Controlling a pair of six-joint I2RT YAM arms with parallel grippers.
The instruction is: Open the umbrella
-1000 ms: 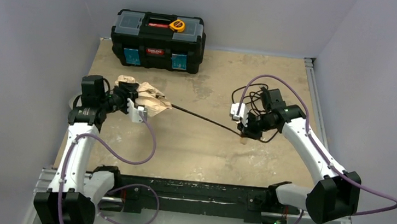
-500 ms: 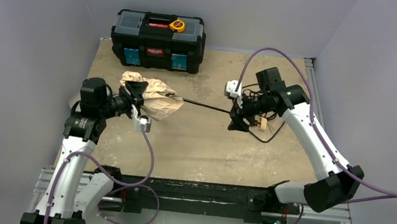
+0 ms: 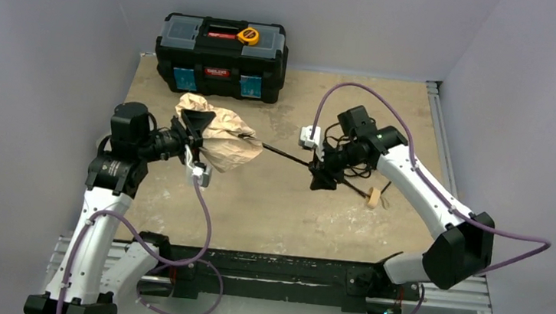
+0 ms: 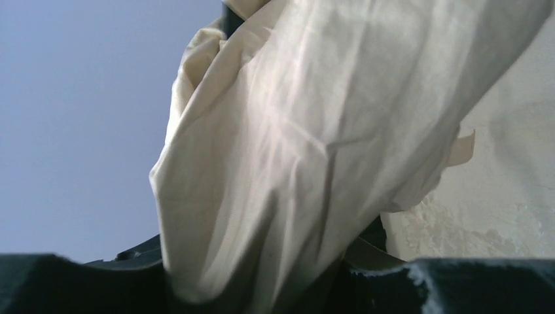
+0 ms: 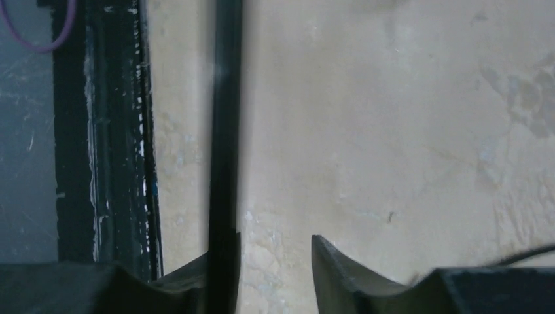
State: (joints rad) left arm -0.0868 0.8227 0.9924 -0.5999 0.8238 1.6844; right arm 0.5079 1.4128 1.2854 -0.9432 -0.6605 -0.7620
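My left pincer (image 3: 193, 140) is pinching the umbrella (image 3: 224, 142) by its canopy above the surface (image 3: 270, 210). Its shaft (image 3: 287, 156) is running rightward through my spread right pincer (image 3: 319, 180), toward the cream handle (image 3: 372, 199) just beyond.

A: Workshop or lab?
B: Lab, a robot test cell: blank grey walls (image 3: 43, 11) close round a scuffed bench (image 3: 270, 210), and a black toolbox (image 3: 220, 58) sits on it beyond the left claw (image 3: 194, 130).
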